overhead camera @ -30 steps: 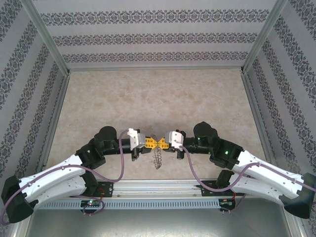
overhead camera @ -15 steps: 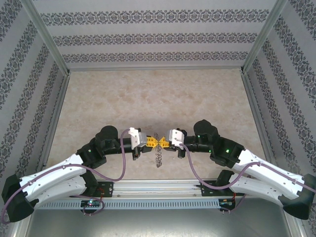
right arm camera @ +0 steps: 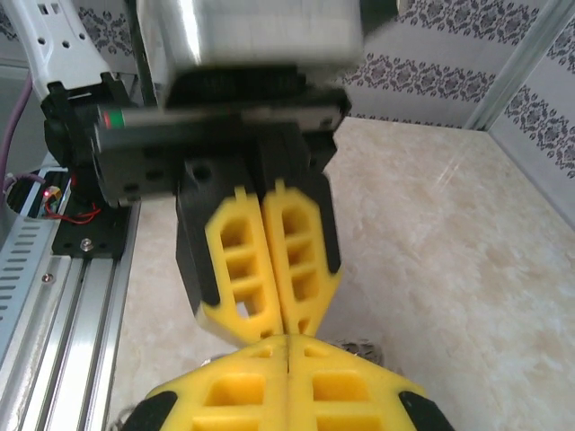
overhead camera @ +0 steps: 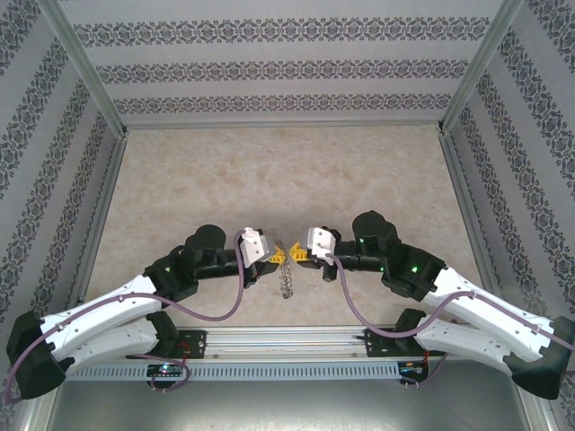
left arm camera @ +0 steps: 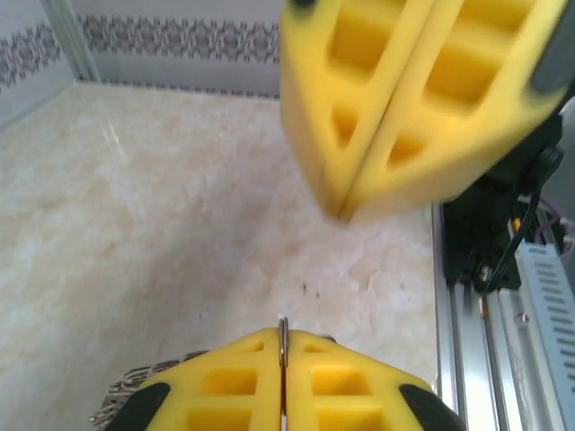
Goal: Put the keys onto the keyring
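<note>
The keyring hangs over the table, with the left gripper touching its left side and the right gripper just to its right.

Pale beige marble-patterned table, faint sheen, metal rail running along its near edge

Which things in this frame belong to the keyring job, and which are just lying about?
Job:
keyring, pinched in the shut left gripper
right gripper, shut, facing it

Not the job:
table
rail
patterned walls
</note>
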Controlling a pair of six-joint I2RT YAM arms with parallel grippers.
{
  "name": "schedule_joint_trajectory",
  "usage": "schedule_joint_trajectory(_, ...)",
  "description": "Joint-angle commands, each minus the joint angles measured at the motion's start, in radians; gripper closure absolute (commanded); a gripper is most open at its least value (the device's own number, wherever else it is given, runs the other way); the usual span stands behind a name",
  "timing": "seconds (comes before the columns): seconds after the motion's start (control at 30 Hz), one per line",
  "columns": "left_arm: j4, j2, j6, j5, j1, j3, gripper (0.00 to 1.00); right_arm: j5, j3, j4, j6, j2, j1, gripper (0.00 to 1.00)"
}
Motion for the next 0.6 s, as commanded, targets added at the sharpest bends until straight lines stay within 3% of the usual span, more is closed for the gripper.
schedule_joint_trajectory(0.0, -0.030, -0.005, 0.023, -0.017, -0.001, 0.033, 0.98, -0.006, 0.032, -0.004, -0.001, 0.008, -0.007, 1.00)
schedule_joint_trajectory(0.53, 0.125, -0.118, -0.018, 0.078, -0.001, -0.056, 1.00, -0.072, -0.078, 0.102, 0.023, -0.044, -0.013, 1.00)
schedule_joint_trajectory(0.57, 0.130, -0.125, -0.018, 0.082, 0.000, -0.061, 1.00, -0.072, -0.088, 0.113, 0.029, -0.055, -0.013, 0.95)
